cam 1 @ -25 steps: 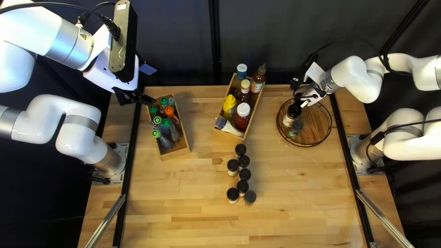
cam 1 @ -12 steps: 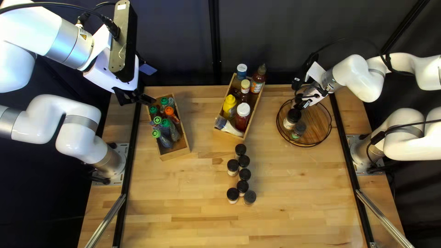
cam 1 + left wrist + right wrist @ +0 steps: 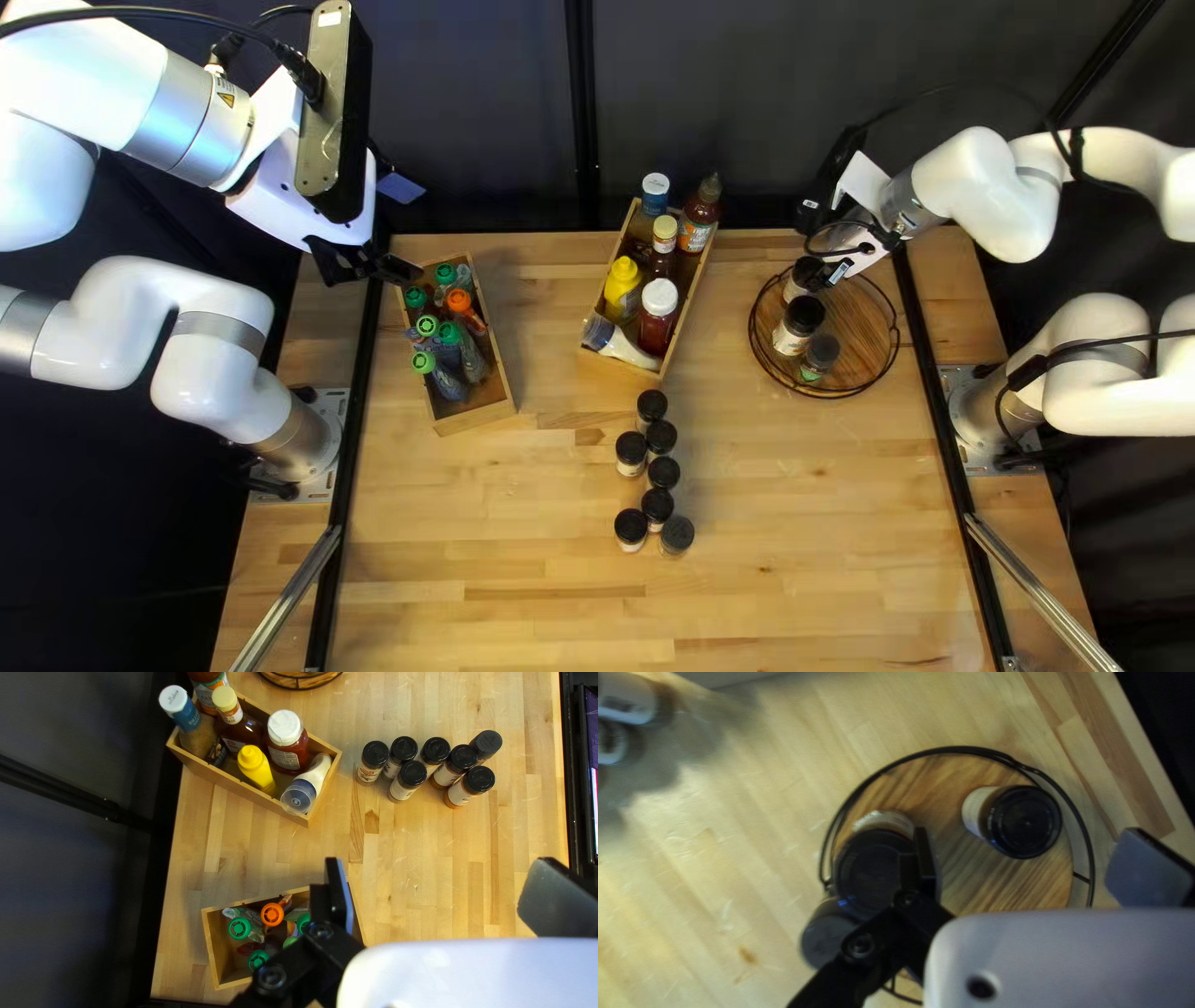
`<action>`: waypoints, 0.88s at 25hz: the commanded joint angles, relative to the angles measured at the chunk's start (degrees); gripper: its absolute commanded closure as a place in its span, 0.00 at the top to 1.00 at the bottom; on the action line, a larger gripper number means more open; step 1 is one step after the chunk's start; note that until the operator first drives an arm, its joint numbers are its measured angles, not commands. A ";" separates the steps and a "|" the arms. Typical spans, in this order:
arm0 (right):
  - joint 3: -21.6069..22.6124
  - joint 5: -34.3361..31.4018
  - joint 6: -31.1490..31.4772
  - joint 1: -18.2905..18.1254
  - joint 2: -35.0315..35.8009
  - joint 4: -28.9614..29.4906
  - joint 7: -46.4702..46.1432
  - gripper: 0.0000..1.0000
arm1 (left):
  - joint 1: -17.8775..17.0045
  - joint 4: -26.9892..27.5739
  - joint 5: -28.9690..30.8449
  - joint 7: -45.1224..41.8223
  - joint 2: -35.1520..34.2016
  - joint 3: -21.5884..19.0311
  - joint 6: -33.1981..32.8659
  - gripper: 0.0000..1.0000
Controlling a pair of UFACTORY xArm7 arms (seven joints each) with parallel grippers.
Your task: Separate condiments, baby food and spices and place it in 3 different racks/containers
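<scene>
One spread right tool (image 3: 842, 264) slants over the tray (image 3: 868, 334).

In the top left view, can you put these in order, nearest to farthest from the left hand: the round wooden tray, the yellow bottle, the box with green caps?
1. Box with green caps, just right of the left hand.
2. Yellow bottle, in the middle box.
3. Round wooden tray, toward the view's right side.
</scene>
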 commanded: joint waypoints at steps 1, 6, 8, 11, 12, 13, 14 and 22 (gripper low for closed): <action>2.17 4.09 1.45 8.06 0.84 3.04 -0.70 1.00 | 0.00 0.00 0.00 0.00 0.00 0.00 0.00 1.00; 5.20 8.85 -0.24 18.26 7.44 7.57 -1.63 1.00 | 0.00 0.00 0.00 0.00 0.00 0.00 0.00 1.00; 6.05 10.14 -1.09 22.21 10.08 9.09 -3.54 1.00 | 0.00 0.00 0.00 0.00 0.00 0.00 0.00 1.00; 7.10 12.47 -2.70 27.71 14.56 11.74 -6.35 1.00 | 0.00 0.00 0.00 0.00 0.00 0.00 0.00 1.00; 7.03 12.91 -2.92 28.55 15.27 12.18 -7.14 1.00 | 0.00 0.00 0.00 0.00 0.00 0.00 0.00 1.00; 8.07 13.68 -3.97 30.25 17.63 13.34 -7.09 1.00 | 0.00 0.00 0.00 0.00 0.00 0.00 0.00 1.00; 8.93 14.14 -4.81 31.19 19.28 14.02 -6.56 1.00 | 0.00 0.00 0.00 0.00 0.00 0.00 0.00 1.00; 22.46 5.76 -11.04 30.02 30.10 16.89 19.23 1.00 | 0.00 0.00 0.00 0.00 0.00 0.00 0.00 1.00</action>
